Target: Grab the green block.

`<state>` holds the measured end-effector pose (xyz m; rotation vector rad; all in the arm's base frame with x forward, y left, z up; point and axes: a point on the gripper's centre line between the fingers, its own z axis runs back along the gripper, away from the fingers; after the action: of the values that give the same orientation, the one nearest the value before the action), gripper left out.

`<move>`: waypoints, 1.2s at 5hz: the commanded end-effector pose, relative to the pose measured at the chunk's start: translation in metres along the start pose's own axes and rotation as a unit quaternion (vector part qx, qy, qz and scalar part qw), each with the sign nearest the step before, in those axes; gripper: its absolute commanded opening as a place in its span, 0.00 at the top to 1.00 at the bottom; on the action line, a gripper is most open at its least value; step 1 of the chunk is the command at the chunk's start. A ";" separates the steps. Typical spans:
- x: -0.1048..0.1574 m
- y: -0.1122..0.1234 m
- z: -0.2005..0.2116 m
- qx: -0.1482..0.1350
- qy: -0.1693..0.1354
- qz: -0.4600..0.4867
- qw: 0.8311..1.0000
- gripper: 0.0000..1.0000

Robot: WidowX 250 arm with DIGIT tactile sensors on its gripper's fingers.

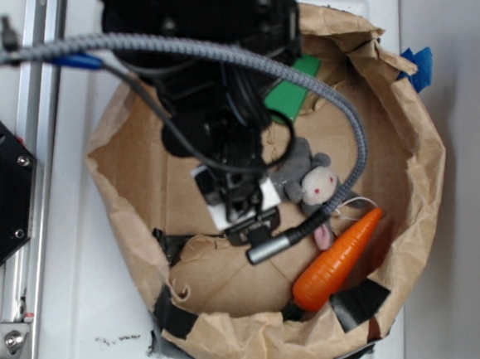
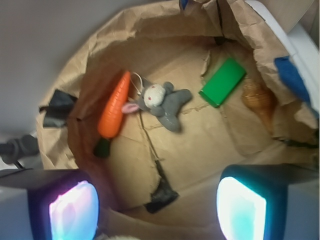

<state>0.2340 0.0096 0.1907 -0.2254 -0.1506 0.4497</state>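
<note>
Two pads [image 2: 241, 207] spread wide, jaws released, nothing between them, hovering over the paper bag [image 2: 150, 40]. Green block [image 2: 222, 82] lies flat on the bag floor, well ahead of the jaws toward the right pad's side, apart from the plush mouse [image 2: 162, 100] and carrot [image 2: 114, 106].

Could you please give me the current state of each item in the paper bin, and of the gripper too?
green block: lying flat, free, untouched.
toy carrot: lying on its side against the bin wall.
plush mouse: lying face up, beside the carrot.
shell: lying by the block.
gripper: jaws open, empty, above the bin floor.
paper bin: upright, crumpled, taped.
</note>
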 end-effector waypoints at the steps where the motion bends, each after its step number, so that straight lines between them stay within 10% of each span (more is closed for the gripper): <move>1: 0.030 0.018 -0.041 0.025 -0.051 0.029 0.998 0.00; 6: 0.066 0.050 -0.092 0.070 -0.060 0.054 0.994 0.00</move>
<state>0.2875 0.0565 0.0768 -0.0610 -0.1574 0.5711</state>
